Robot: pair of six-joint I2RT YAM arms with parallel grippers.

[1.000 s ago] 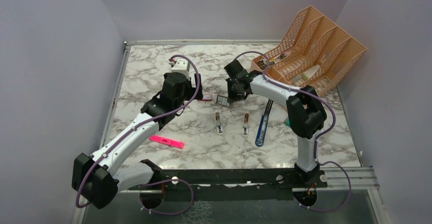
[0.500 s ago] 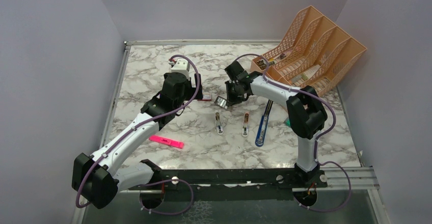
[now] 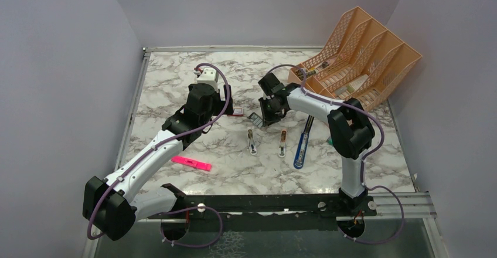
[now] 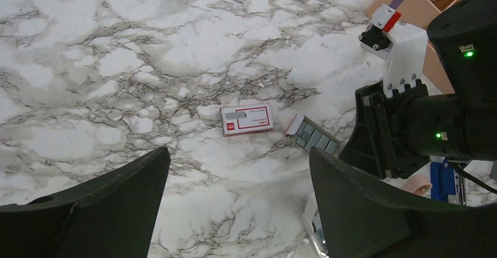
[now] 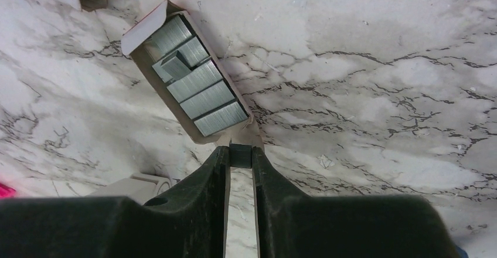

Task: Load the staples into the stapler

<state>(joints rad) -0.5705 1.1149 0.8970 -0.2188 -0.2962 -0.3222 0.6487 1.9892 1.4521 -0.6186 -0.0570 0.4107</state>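
1. The pink highlighter point(image 3: 190, 163) lies nearest the arm bases, well apart from the work. It matters only if an arm sweeps low on its way back.
2. What looks like the long blue stapler point(image 3: 302, 143) lies open beside two small metal pieces point(image 3: 251, 142) whose kind cannot be told. A badly aimed strip could land beside its channel.
3. The right gripper point(image 5: 240, 155) has its fingers nearly together, pinching a short strip of staples point(image 5: 240, 154) at the very tips, just beside the open tray point(image 5: 230, 133). With so shallow a hold the strip may twist, slip out or snap apart in transit.
4. The tray is light card and one strip in it sits askew, so a brushing finger could drag it or spill it.
5. The left gripper point(image 4: 237, 152) hangs wide open and empty above the red-and-white box point(image 4: 247, 119). The arms are close enough to collide.
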